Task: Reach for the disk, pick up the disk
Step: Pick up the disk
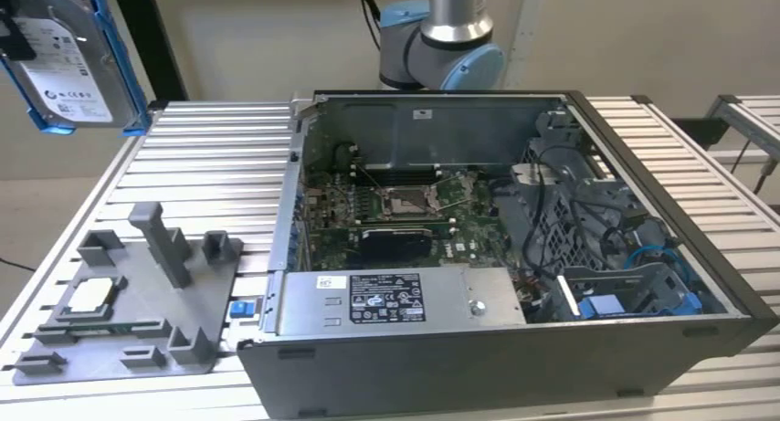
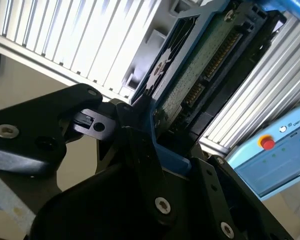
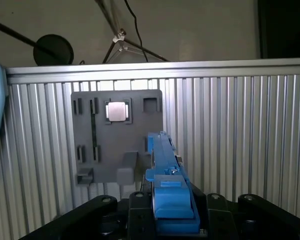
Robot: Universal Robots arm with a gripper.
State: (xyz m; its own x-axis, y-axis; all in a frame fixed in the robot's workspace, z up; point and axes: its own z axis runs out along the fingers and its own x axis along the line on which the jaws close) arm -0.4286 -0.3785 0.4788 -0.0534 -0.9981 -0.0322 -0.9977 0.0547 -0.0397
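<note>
Black hand [image 2: 157,137] clamps flat silver disk [image 1: 68,60], blue-railed.

Silver disk [image 1: 68,37], white label [image 1: 64,74], blue rails [image 1: 126,83], grey fixture plate [image 1: 141,334], ribbed silver table [image 1: 207,161], black pincer [image 2: 170,155]

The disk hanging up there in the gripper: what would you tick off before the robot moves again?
1. Hold: ok. The gripper is shut on the blue rails of the disk, as both wrist views show.
2. Clearance: ok. The disk hangs in the air above the table and touches nothing else.
3. Pose: ok. It is on edge, slightly tilted, with its label toward the exterior view.
4. Grip firmness: cannot tell.
5. The grey fixture below: ok. It lies flat, with the silver chip in its pocket.
6. The computer case: ok. It is open and well apart from the disk.
</note>
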